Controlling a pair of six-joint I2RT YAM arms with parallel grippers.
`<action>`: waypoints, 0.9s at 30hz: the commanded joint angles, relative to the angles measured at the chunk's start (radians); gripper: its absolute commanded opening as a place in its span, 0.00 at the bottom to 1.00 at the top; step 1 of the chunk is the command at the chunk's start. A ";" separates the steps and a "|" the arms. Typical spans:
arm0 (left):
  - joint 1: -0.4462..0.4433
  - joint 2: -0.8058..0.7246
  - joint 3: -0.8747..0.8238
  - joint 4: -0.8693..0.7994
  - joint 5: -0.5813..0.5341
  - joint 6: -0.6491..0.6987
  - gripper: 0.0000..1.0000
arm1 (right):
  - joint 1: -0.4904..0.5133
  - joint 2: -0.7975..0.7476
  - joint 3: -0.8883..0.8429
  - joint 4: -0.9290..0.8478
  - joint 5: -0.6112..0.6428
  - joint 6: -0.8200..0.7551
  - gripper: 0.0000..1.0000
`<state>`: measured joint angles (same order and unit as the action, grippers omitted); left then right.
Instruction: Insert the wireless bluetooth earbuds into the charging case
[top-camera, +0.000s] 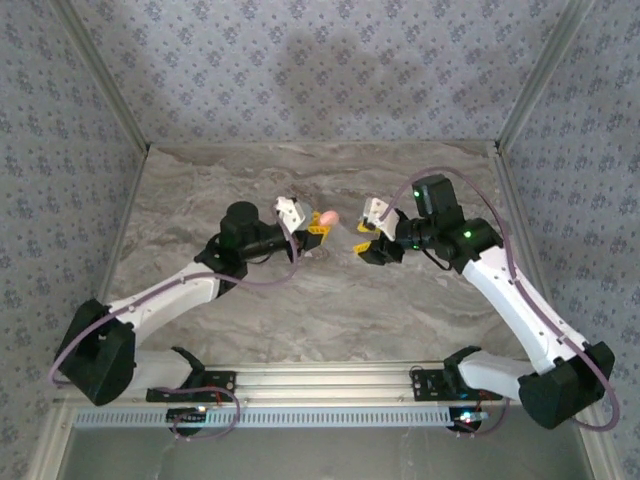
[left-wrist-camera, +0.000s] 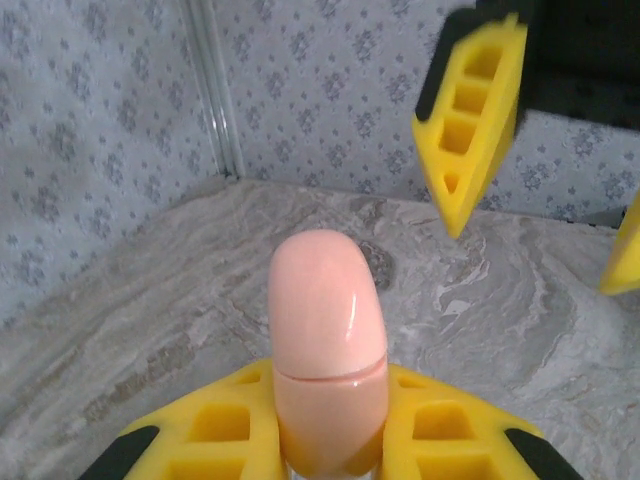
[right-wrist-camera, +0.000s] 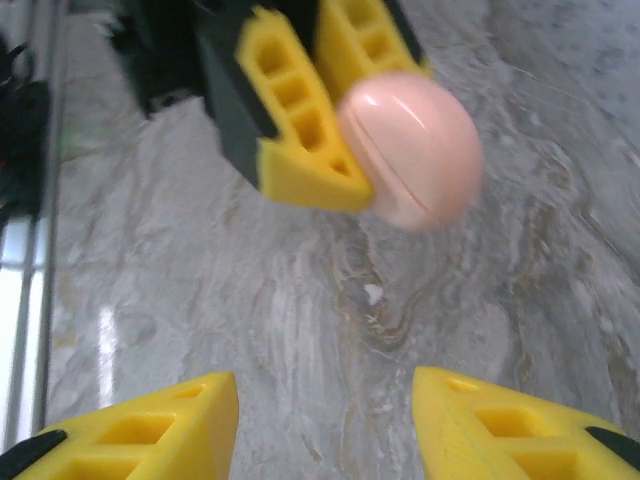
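the charging case is a glossy salmon-pink round puck, lid shut with a thin seam showing. it stands on edge, pinched between the yellow fingers of the left gripper, and is held up clear of the table over its middle. a tiny white speck, perhaps one of the earbuds, lies on the table below it.

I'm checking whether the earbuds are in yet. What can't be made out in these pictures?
- Inside of the pink case: left wrist view, lid closed along its seam, contents hidden.
- Case's lower end: same view, covered by fingers of the left gripper, cut off by the bottom edge.
- Small white speck on the table: right wrist view, too small and blurred to call an earbud.
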<state>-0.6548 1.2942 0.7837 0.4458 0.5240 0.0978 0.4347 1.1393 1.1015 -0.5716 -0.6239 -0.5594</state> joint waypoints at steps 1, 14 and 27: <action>0.003 0.038 0.071 -0.098 -0.074 -0.176 0.11 | -0.038 -0.040 -0.071 0.281 0.068 0.417 0.51; 0.006 0.416 0.392 -0.488 -0.005 -0.716 0.11 | -0.111 -0.110 -0.303 0.246 0.390 1.009 0.49; 0.011 0.727 0.581 -0.561 0.117 -0.869 0.14 | -0.157 -0.268 -0.409 0.196 0.477 1.038 0.48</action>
<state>-0.6472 1.9934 1.3132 -0.0994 0.5816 -0.7101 0.2836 0.8860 0.7136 -0.3630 -0.1719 0.4484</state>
